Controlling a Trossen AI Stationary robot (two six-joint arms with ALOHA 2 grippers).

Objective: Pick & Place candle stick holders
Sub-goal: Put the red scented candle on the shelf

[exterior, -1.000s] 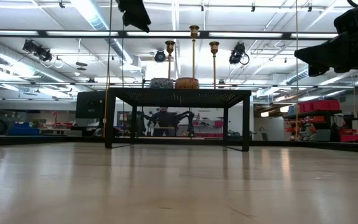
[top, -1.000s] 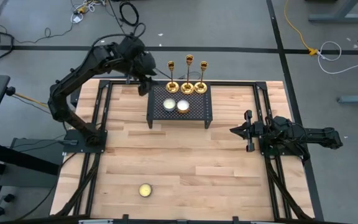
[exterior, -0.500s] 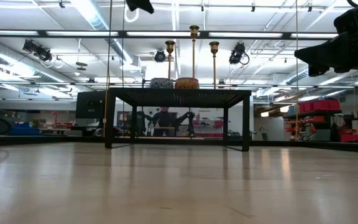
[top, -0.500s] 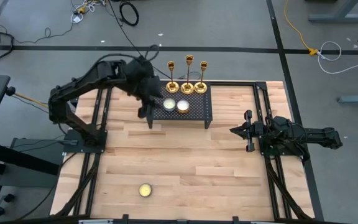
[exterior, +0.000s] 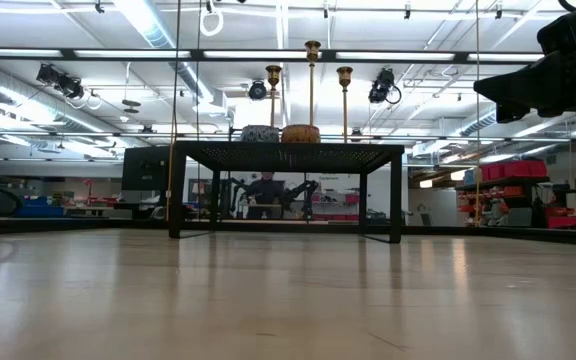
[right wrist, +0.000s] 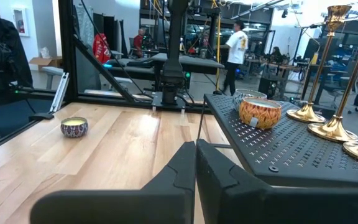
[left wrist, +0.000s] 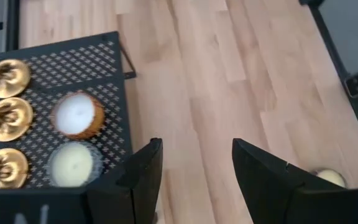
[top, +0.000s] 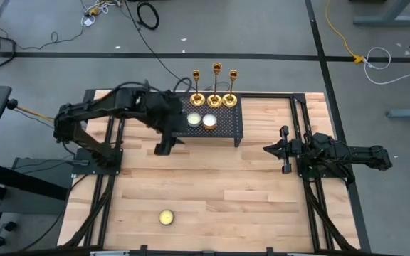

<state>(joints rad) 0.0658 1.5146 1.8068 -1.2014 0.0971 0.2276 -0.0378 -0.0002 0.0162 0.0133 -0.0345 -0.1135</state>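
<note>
Three gold candlesticks stand upright in a row along the far edge of the black mesh rack [top: 205, 122], bases nearly touching; whether they actually touch is hard to tell. Each has a thin tall stem, a small cup on top and a round flared base. In the high view they are the left candlestick [top: 197, 87], the middle candlestick [top: 215, 85] and the right candlestick [top: 231, 88]. In the low view the middle one's cup stands highest. All three are free, nothing gripping them.
</note>
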